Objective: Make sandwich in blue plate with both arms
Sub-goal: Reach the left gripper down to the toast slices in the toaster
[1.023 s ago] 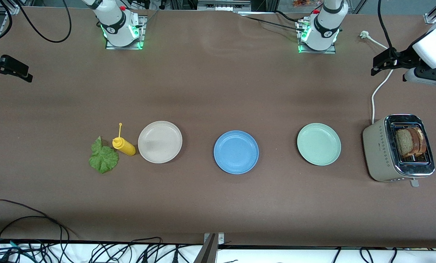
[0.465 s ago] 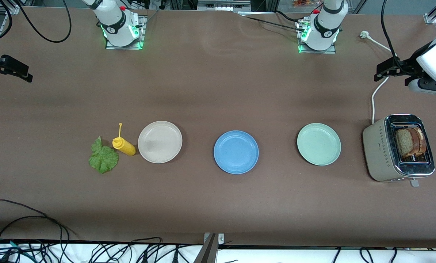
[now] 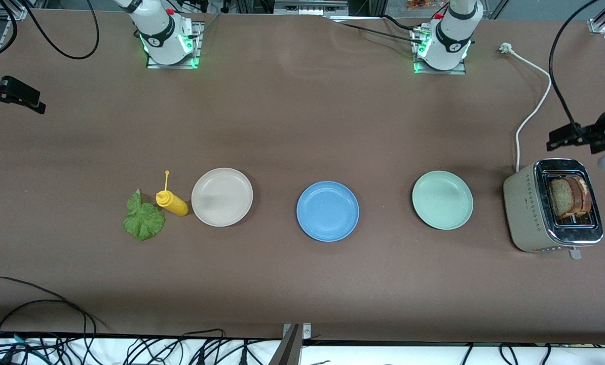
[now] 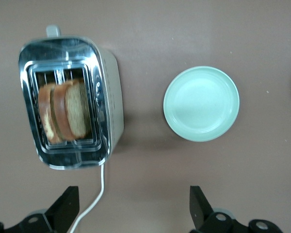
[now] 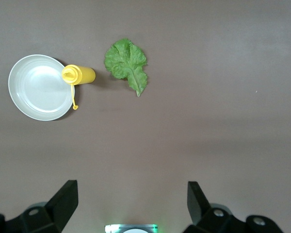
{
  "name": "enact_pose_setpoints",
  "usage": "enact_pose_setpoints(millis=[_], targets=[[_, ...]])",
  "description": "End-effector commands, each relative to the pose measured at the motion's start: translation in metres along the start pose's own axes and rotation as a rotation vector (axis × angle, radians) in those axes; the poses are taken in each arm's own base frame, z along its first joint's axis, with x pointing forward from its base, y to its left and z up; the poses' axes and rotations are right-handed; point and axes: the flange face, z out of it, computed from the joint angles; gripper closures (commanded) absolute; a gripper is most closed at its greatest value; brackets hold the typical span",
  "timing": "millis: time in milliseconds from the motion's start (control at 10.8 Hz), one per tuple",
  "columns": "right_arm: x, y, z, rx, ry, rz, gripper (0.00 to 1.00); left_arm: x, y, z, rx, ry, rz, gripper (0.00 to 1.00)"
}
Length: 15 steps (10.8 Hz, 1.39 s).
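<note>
Two brown wholegrain bread slices stand side by side in one slot of the beige pop-up toaster with a chrome top, at the left arm's end of the table, so no sandwich exists yet. The round medium-blue plate sits bare in the centre of the front view, between the beige-white round plate and the pale mint-green round plate. A ruffled green lettuce leaf lies on the table beside the yellow squeeze bottle, toward the right arm's end.

The left gripper hangs over the table just beside the toaster, fingers spread wide and holding nothing. The right gripper waits high over its own end of the table, fingers likewise spread and empty.

Fetching the first slice looks like the step in hand. To do it well, the left gripper should centre over the slot and turn so its fingers close across one slice's flat faces. It should come straight down and clear of the chrome rim (the slices lean together, so catching both is the likely slip). A gentle pinch should avoid crushing the bread.
</note>
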Motion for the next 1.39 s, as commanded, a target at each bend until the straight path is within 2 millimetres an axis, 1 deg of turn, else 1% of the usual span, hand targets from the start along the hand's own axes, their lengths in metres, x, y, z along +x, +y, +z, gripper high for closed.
enact_pose_setpoints(millis=[0, 93, 186, 465, 558, 651, 744, 837, 930, 1116, 1302], targets=[[-0.003, 0.002, -0.005, -0.011, -0.006, -0.001, 0.00, 0.046, -0.048, 0.026, 0.040, 0.096, 0.077, 0.00], [-0.003, 0.001, -0.005, -0.010, -0.006, -0.001, 0.00, 0.058, -0.067, 0.052, 0.030, 0.102, 0.135, 0.00], [-0.002, 0.001, -0.004, -0.008, -0.006, 0.002, 0.00, 0.066, -0.076, 0.069, 0.029, 0.107, 0.173, 0.00], [-0.002, 0.001, -0.004, -0.008, -0.007, 0.003, 0.00, 0.078, -0.082, 0.109, 0.014, 0.075, 0.176, 0.00], [-0.002, 0.001, -0.004, -0.008, -0.007, 0.003, 0.00, 0.082, -0.085, 0.119, 0.017, 0.077, 0.184, 0.00], [-0.002, 0.001, -0.004, -0.010, -0.007, 0.003, 0.00, 0.081, -0.099, 0.130, 0.011, 0.070, 0.185, 0.00], [-0.002, 0.001, -0.004, -0.010, -0.007, 0.000, 0.00, 0.081, -0.104, 0.140, 0.003, 0.059, 0.195, 0.00], [-0.003, 0.001, -0.005, -0.011, -0.006, -0.001, 0.00, 0.082, -0.104, 0.147, 0.001, 0.057, 0.197, 0.00], [-0.003, 0.001, -0.005, -0.011, -0.006, -0.001, 0.00, 0.081, -0.109, 0.151, 0.001, 0.060, 0.190, 0.00], [-0.003, 0.001, -0.005, -0.011, -0.006, -0.001, 0.00, 0.082, -0.110, 0.162, -0.009, 0.046, 0.187, 0.02], [-0.003, 0.002, -0.006, -0.011, -0.004, -0.001, 0.00, 0.079, -0.109, 0.171, -0.063, 0.043, 0.163, 0.16]])
